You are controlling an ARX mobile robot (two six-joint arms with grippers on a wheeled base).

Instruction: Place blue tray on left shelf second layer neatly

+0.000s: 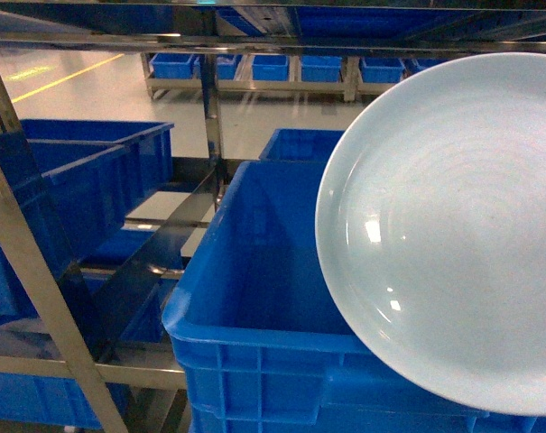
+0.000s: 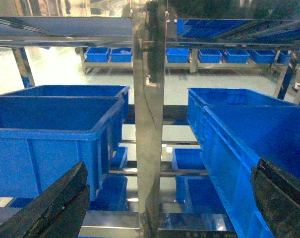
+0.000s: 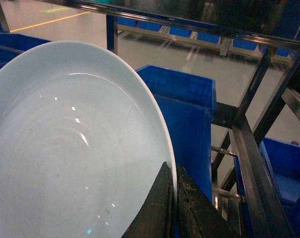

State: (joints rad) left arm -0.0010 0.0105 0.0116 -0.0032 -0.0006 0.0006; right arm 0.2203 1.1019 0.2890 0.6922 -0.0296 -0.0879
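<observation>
Right gripper [image 3: 170, 208]: fingers together, clamped on the rim of the blue tray [image 3: 65, 148], one dark finger on the inner face, the other on the outer side of the rim. Only a thin gap between them, filled by the rim edge.

Blue tray, head view [image 1: 444, 225]: held in the air, tilted steeply so its concave face shows. It hangs over the right part of a large blue crate [image 1: 254, 298] and hides that crate's right side. Glossy, with light spots on the surface; a few small specks near the grip in the right wrist view.

Left gripper [image 2: 167, 198]: fingers wide apart, one dark finger [image 2: 55, 203] at lower left, the other at lower right. Nothing between them but a steel shelf post [image 2: 149, 124] farther off; not touching anything.

Shelf: stainless rails and posts, with blue crates on either side of the post; left crate [image 2: 55, 134] and right crate [image 2: 244, 134] both open-topped. More crates on a low rack [image 2: 189, 54] across the floor.

Writing: no labels or brands legible on tray, crates or shelf.
</observation>
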